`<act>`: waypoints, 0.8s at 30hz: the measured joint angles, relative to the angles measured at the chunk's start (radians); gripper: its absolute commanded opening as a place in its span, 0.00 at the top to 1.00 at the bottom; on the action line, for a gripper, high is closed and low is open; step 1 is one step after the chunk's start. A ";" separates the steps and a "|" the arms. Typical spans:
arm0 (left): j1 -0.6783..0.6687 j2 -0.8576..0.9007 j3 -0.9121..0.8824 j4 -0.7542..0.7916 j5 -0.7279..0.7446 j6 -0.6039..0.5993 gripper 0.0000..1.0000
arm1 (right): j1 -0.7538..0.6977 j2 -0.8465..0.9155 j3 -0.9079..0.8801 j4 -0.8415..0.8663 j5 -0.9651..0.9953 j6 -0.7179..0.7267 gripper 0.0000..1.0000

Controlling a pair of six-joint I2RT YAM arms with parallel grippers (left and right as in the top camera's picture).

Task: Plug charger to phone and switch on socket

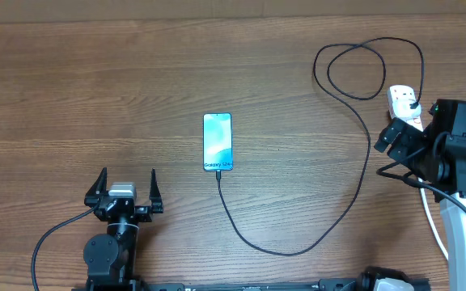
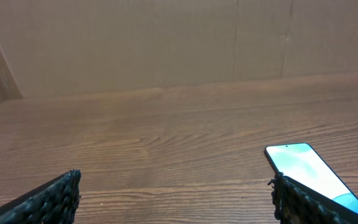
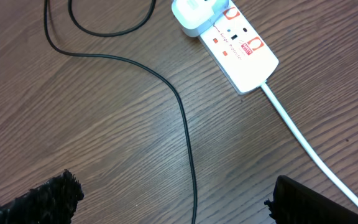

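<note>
The phone [image 1: 218,142], screen lit, is laid flat mid-way across the table [image 1: 95,81]. The charger cable [image 1: 330,234] is run from its near short edge, looping to the white power strip [image 3: 241,46] at right. The left gripper [image 1: 125,187] and right gripper [image 1: 388,135] are both spread wide and empty, the right just beside the strip.

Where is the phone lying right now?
Overhead view: the phone lies near mid-table, ahead and right of the left gripper, with the charger reaching its near edge.

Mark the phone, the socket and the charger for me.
phone [image 1: 218,142]: overhead view, middle of the lit screen.
socket [image 3: 244,57]: right wrist view, middle of the white body.
charger [image 3: 189,143]: right wrist view, black cable's straight run.
</note>
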State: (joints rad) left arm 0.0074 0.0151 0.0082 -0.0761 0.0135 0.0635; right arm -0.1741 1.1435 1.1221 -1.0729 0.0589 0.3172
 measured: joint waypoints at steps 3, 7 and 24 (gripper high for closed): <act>0.000 0.000 0.000 0.000 0.000 0.000 0.00 | 0.000 -0.014 0.000 -0.003 0.000 0.000 0.00; 0.000 0.000 0.000 0.000 0.000 0.000 0.00 | 0.001 -0.034 0.000 -0.034 0.000 0.000 0.00; 0.000 0.000 0.000 0.000 0.000 0.000 0.01 | 0.169 -0.042 -0.368 0.573 -0.197 -0.135 0.00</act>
State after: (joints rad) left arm 0.0074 0.0151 0.0082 -0.0761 0.0132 0.0635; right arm -0.0055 1.1015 0.7540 -0.4999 -0.1383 0.1825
